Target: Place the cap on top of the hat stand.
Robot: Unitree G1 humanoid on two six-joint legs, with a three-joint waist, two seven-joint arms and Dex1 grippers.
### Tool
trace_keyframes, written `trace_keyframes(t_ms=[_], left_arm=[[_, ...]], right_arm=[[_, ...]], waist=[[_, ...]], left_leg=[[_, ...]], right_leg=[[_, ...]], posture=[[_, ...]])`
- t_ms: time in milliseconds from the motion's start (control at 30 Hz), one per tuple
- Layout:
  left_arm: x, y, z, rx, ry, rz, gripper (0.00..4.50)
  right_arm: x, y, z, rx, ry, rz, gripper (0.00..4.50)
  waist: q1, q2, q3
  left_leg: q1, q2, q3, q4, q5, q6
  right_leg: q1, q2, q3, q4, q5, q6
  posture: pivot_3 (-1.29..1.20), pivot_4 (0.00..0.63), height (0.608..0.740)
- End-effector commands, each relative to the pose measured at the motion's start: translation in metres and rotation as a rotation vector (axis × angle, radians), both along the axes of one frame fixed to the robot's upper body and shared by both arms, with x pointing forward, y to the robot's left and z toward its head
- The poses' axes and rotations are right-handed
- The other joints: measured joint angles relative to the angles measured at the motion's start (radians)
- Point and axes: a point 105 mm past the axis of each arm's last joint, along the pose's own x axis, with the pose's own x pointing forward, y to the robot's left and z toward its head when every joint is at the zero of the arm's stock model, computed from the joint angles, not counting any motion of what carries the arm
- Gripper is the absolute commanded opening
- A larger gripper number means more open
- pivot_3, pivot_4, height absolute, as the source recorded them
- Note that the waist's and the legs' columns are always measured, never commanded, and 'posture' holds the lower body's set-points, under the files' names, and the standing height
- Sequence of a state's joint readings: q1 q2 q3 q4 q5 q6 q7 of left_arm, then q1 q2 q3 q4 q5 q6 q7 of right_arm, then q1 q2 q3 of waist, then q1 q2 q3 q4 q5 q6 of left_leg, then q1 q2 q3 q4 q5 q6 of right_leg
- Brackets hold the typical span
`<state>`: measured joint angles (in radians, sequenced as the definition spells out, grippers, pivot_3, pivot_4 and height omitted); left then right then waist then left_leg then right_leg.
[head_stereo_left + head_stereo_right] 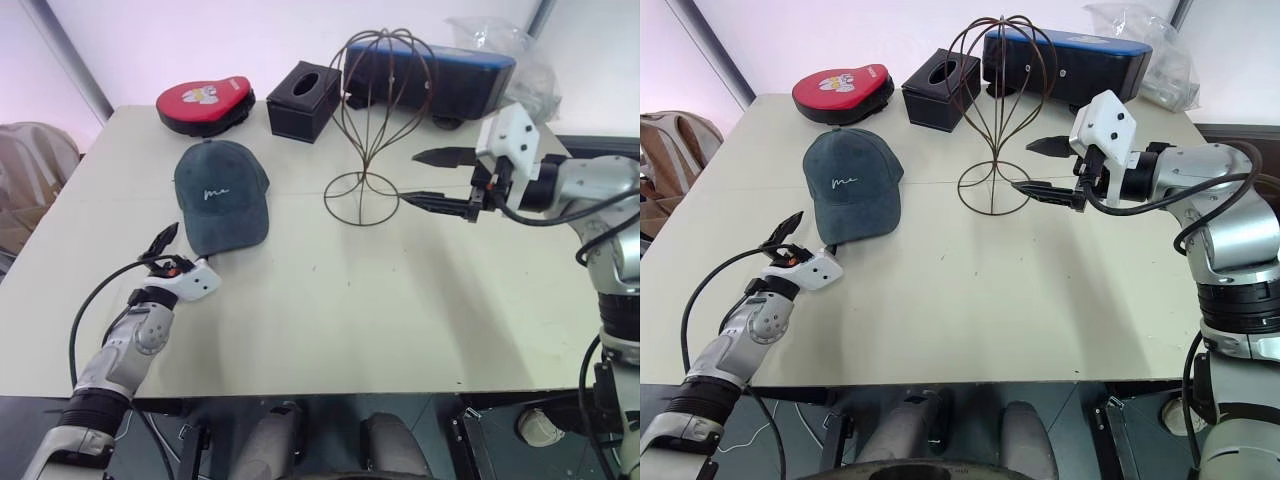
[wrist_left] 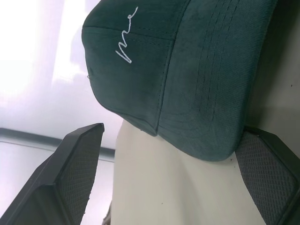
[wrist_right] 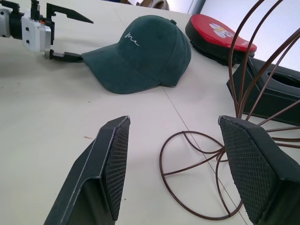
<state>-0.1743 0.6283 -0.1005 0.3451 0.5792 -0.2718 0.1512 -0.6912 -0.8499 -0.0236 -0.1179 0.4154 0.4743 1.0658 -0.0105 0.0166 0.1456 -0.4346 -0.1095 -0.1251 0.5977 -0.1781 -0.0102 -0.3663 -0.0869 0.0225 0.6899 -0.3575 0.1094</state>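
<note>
Teal cap [image 1: 220, 195] is lying ungrasped near the surface's far left corner; both pincers, left [image 1: 168, 248] wide open and right [image 1: 432, 178] part open, are being held empty, hat stand [image 1: 375, 110] bare.

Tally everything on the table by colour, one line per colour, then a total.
Red: 1, the pad
Teal-grey: 1, the cap
Black: 1, the tissue box
Brown: 1, the hat stand
Blue and black: 1, the long case
Clear: 1, the plastic bag
Total: 6
</note>
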Motion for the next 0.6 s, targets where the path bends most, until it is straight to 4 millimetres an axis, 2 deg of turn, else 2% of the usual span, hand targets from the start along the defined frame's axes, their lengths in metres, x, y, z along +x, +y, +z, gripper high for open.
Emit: trace_keyframes(t_ms=[33, 333, 600], left_arm=[[-0.007, -0.006, -0.030, -0.005, 0.124, -0.028, 4.46], [-0.003, -0.021, -0.025, -0.138, 0.172, -0.076, 4.46], [0.007, -0.033, -0.004, -0.142, 0.151, -0.141, 4.46]], right_arm=[[-0.007, -0.001, 0.021, 0.005, -0.083, 0.008, 3.07], [-0.007, 0.000, 0.020, 0.002, -0.080, 0.010, 3.07], [-0.006, 0.000, 0.020, 0.004, -0.080, 0.012, 3.07]], waist=[[0.000, 0.000, 0.000], [0.006, 0.000, 0.000], [0.023, -0.001, 0.000]], left_leg=[[0.000, 0.000, 0.000, 0.000, 0.000, 0.000], [0.000, -0.001, 0.000, 0.000, 0.000, 0.000], [0.000, -0.001, 0.000, 0.000, 0.000, 0.000]], right_leg=[[0.000, 0.000, 0.000, 0.000, 0.000, 0.000], [0.000, -0.001, 0.000, 0.000, 0.000, 0.000], [0.000, -0.001, 0.000, -0.001, 0.000, 0.000]], posture=[[0.00, 0.150, 0.740], [0.00, 0.150, 0.740], [0.00, 0.150, 0.740]])
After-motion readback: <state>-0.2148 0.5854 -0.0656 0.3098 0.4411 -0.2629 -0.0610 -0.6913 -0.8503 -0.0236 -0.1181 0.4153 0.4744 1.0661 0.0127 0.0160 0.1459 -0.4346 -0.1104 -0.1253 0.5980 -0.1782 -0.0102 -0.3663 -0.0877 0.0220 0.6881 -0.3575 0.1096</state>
